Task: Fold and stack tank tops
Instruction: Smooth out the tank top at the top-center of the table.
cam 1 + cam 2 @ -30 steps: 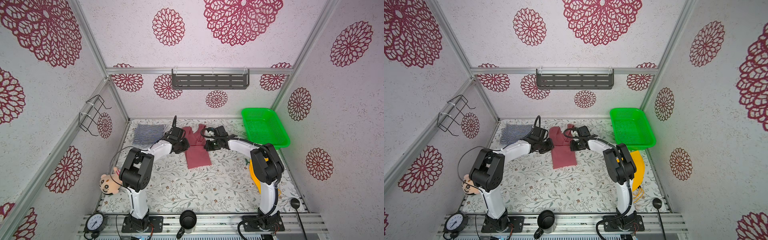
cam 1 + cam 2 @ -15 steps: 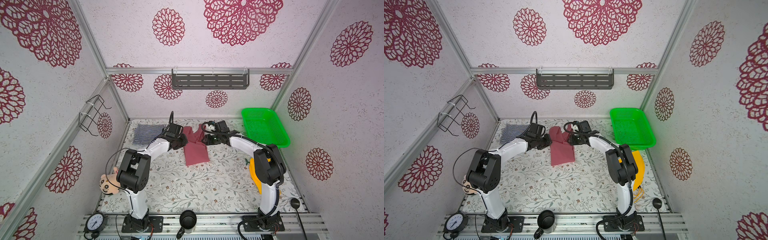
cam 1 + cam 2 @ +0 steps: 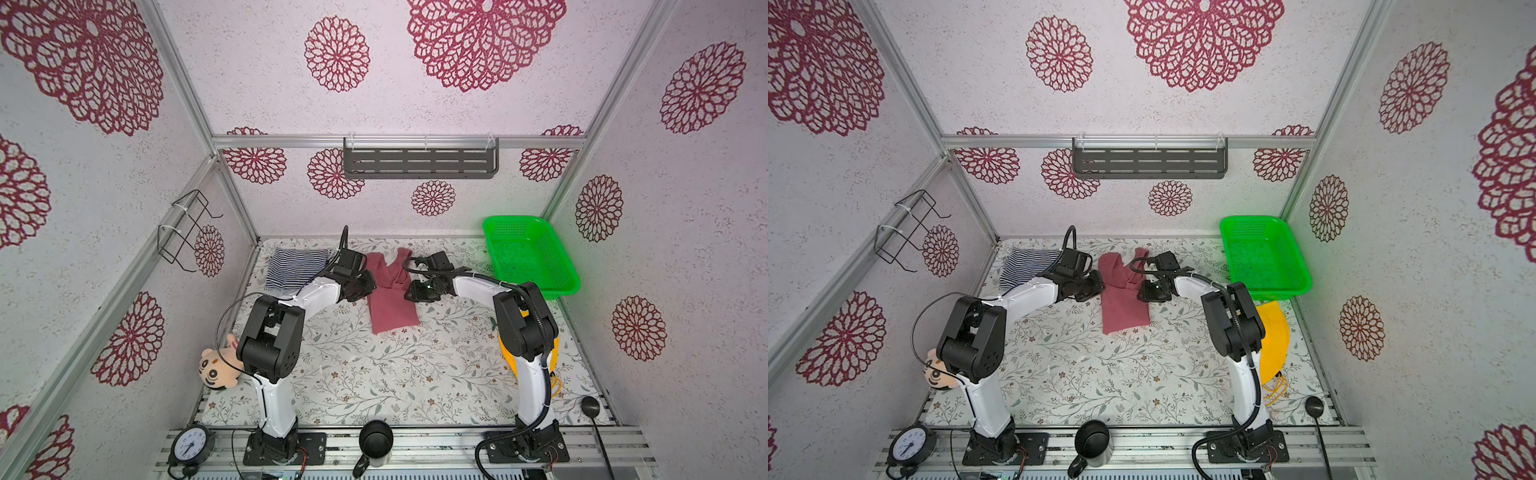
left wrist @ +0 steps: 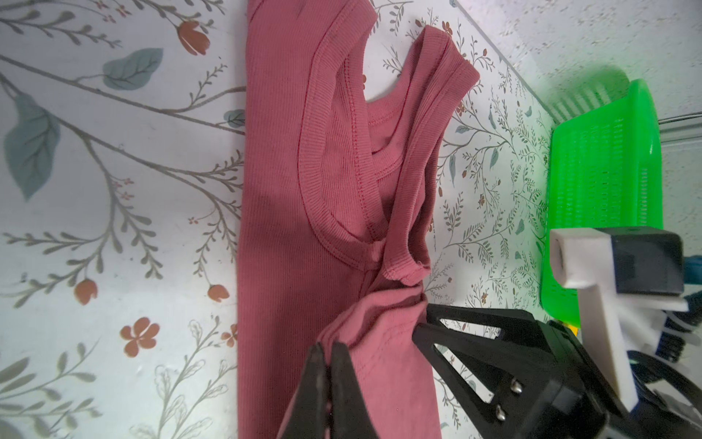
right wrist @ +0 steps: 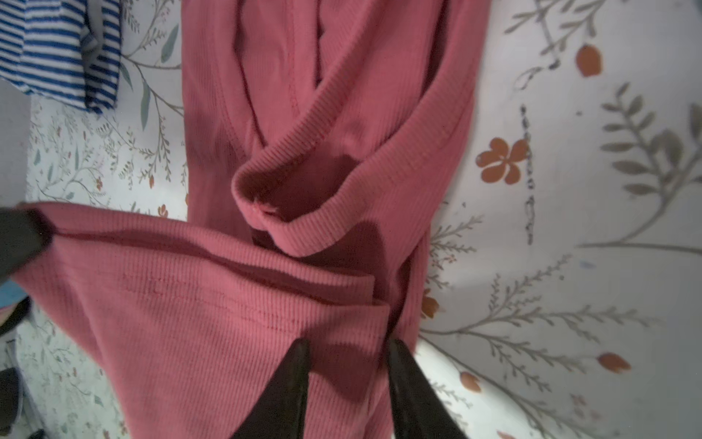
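Right wrist view: the right pincer point(image 5: 347, 351) has its two fingers apart. The edge of the red tank top point(image 5: 304, 133) sits in the gap between them and is not squeezed. The left pincer point(image 4: 327, 347) is pressed together on a bunched fold of the same top, and seems to lift it a little off the table point(image 3: 374, 374).

In both top views the red tank top lies in the middle of the frame, a bit below the centre, between the two pincers. The striped tank top point(image 3: 297, 266) lies to its upper left, close by the left pincer.

What could go wrong? The right pincer may close on too little cloth, or on too many layers. Then the fold comes out crooked. Only one side is held tight, so a pull may drag the whole top sideways and bunch it up. The strap loop point(image 5: 288, 213) near the fingers may get caught. The left pincer may also bump the striped top.
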Action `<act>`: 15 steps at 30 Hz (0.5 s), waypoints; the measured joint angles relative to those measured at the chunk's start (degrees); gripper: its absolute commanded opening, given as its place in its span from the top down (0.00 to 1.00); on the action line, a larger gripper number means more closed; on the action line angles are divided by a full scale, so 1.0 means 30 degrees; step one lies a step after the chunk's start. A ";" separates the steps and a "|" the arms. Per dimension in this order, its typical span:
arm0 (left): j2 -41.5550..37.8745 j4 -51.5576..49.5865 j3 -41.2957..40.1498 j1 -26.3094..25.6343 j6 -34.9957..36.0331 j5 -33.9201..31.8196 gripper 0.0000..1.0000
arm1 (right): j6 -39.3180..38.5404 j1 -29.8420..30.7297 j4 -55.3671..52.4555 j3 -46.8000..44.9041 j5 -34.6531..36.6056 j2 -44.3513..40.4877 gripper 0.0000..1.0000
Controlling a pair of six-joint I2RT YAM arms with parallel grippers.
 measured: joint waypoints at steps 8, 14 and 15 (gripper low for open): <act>0.0022 -0.0007 0.0000 0.0000 -0.0022 -0.0007 1.00 | -0.0015 0.0000 -0.0022 0.0058 -0.0204 -0.0007 1.00; -0.0058 -0.0080 0.0000 0.0000 0.0036 -0.0029 1.00 | -0.0182 -0.0007 -0.0386 0.0058 0.0284 -0.0568 1.00; -0.0087 -0.0117 0.0000 0.0000 0.0087 -0.0051 1.00 | -0.0182 -0.0007 -0.0372 0.0058 0.0335 -0.0758 1.00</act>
